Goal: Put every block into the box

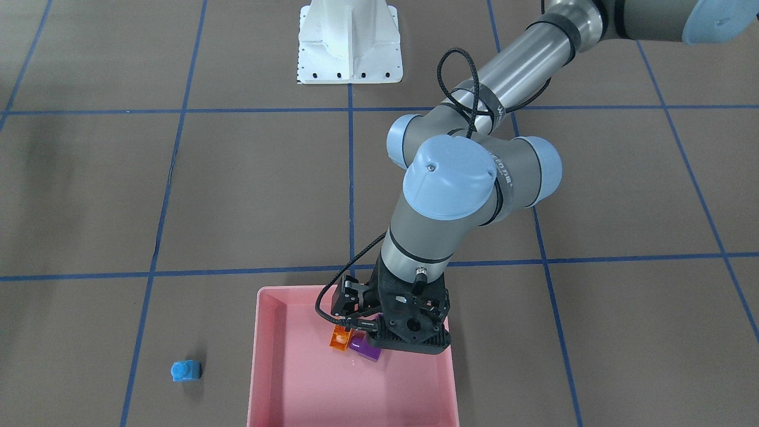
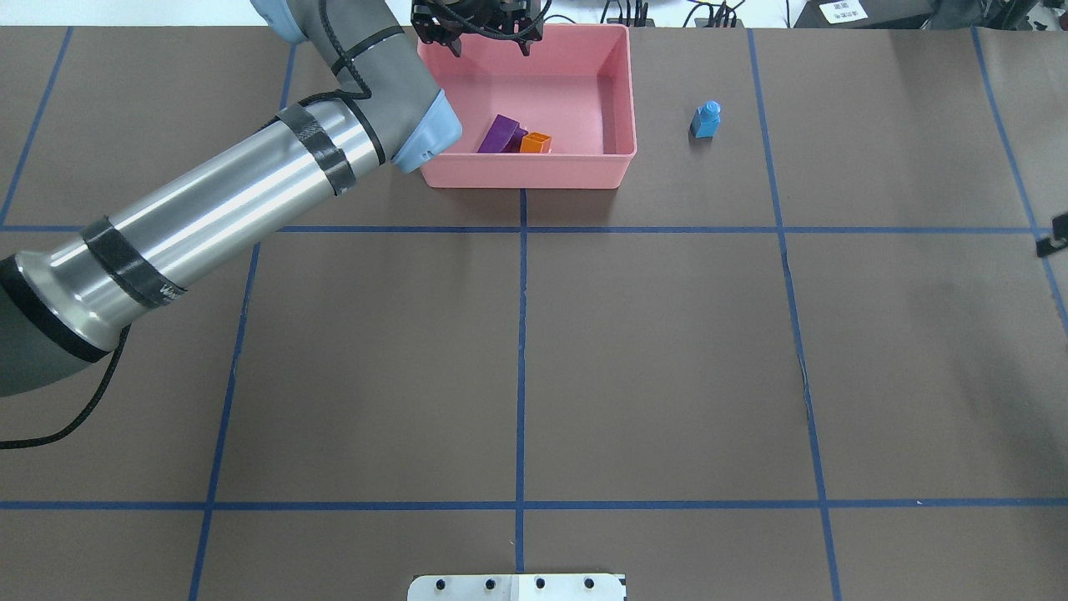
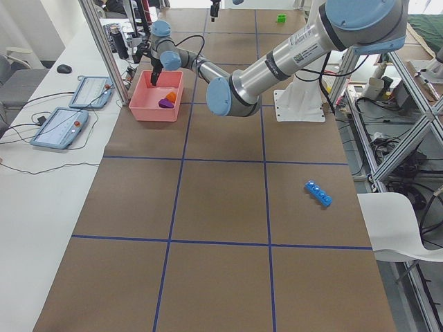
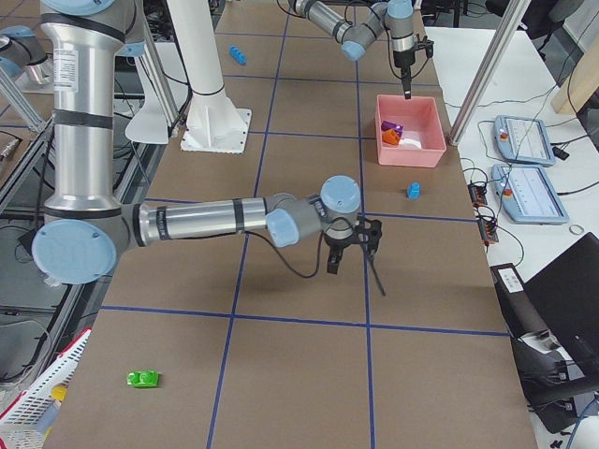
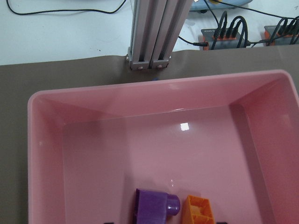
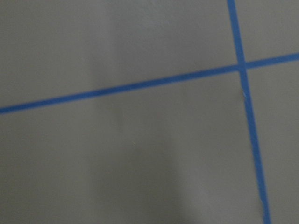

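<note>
The pink box (image 2: pixel 526 174) stands at the table's far edge. An orange brick (image 2: pixel 536 143) and a purple sloped brick (image 2: pixel 499 133) lie side by side in it, also seen in the left wrist view, orange (image 5: pixel 200 211) and purple (image 5: pixel 154 206). My left gripper (image 2: pixel 491 43) hovers over the box, open and empty. The small blue brick (image 2: pixel 706 120) stands on the table right of the box. The long blue bar (image 3: pixel 318 193) and the green brick (image 4: pixel 143 379) lie far off on the table. My right gripper (image 4: pixel 354 269) hangs over bare table; it is open.
The white robot base (image 1: pixel 350 41) stands at the near-side middle. An aluminium post (image 5: pixel 154 32) and cables stand just behind the box. Tablets (image 3: pixel 59 128) lie on a white bench beyond the table's far edge. Blue tape lines grid the brown table.
</note>
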### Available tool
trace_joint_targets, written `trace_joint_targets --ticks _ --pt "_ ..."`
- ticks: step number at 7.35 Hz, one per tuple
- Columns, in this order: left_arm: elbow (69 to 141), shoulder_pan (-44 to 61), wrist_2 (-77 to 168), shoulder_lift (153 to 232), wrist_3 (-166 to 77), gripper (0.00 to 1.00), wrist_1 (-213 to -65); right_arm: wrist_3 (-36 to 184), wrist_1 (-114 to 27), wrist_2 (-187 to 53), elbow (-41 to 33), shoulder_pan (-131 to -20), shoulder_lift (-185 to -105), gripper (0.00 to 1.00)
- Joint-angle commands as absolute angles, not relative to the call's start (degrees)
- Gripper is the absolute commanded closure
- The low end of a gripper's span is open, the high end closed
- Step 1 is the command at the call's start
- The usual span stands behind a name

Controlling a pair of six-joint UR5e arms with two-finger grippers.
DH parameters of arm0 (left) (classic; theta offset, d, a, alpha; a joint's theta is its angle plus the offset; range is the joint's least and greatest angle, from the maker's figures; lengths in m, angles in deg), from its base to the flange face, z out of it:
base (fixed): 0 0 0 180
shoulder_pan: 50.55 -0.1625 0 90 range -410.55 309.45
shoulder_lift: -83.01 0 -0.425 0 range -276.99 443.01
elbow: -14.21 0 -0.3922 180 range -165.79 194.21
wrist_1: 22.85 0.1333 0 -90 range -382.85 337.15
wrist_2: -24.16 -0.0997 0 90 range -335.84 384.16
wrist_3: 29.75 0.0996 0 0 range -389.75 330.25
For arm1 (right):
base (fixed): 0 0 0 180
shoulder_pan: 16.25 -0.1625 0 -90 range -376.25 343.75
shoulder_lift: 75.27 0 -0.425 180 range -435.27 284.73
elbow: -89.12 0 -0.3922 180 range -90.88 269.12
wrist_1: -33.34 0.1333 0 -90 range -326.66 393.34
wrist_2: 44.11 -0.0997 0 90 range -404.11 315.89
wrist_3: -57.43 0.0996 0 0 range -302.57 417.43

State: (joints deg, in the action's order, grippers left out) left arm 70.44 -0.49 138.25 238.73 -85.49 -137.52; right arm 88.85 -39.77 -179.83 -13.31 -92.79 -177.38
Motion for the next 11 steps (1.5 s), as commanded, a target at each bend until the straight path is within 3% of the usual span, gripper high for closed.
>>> trace_joint_targets --ticks 1,4,6,8,10,11 --pt "81.57 -0.46 138.42 237.61 -85.3 0.0 -122.17 70.71 -39.52 -179.54 -15.91 -97.52 -195.43 0.0" --pt "106.5 -1.33 138.59 218.35 -85.29 0.0 -118.12 53.7 -39.26 -174.28 -13.9 -103.07 -209.01 0.0" --pt "117.88 -3.87 138.24 210.04 -85.21 0.0 -114.71 44.29 -39.26 -174.36 -6.03 -107.63 -210.89 0.0" --pt "120.46 -6.16 137.63 206.51 -85.38 0.0 -114.6 40.82 -38.12 -174.27 -0.9 -109.15 -210.8 0.0" --pt "125.02 -7.92 135.17 202.65 -85.56 0.0 -114.52 42.21 -28.22 -174.1 5.87 -109.15 -209.49 0.0" --pt "126.35 -8.28 135.08 201.15 -85.47 0.0 -114.52 42.66 -28.44 -174.36 6.06 -109.15 -208.26 0.01"
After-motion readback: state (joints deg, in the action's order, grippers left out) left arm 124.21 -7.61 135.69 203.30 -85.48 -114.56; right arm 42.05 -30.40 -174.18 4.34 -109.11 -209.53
